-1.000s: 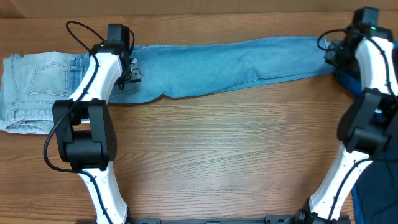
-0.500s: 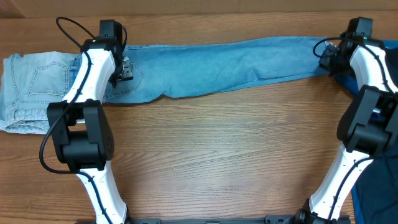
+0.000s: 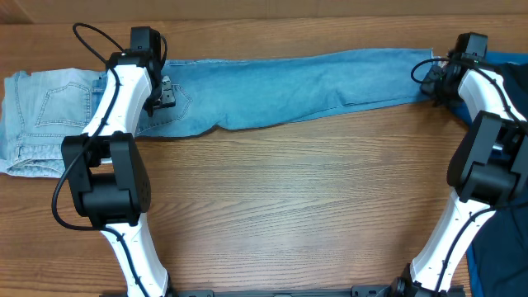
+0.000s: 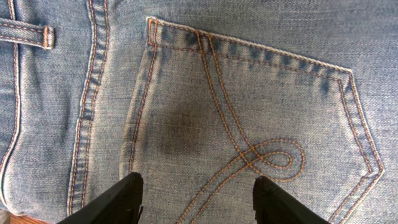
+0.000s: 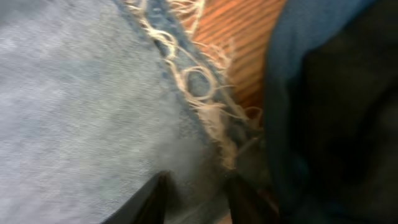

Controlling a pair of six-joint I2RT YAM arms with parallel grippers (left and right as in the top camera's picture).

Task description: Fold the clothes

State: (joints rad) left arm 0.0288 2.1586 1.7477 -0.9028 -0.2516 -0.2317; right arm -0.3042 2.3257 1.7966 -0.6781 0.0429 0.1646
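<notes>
A pair of blue jeans (image 3: 289, 82) lies stretched out along the back of the table, waist at the left and leg end at the right. My left gripper (image 3: 162, 92) is open and hovers just over the back pocket (image 4: 249, 118), with nothing between its fingers (image 4: 198, 193). My right gripper (image 3: 435, 78) is at the frayed hem (image 5: 199, 87) of the leg. Its fingers (image 5: 199, 196) are partly closed, apart, with the hem's cloth lying between them.
A folded light-blue pair of jeans (image 3: 45, 115) lies at the far left. Dark blue cloth (image 3: 503, 66) is piled at the right edge, right beside the hem, and shows in the right wrist view (image 5: 336, 112). Bare wooden table (image 3: 289, 198) fills the front.
My right gripper has moved left and down onto the leg's hem. My left gripper shifted a little left over the pocket, then held still. The jeans have not moved.
</notes>
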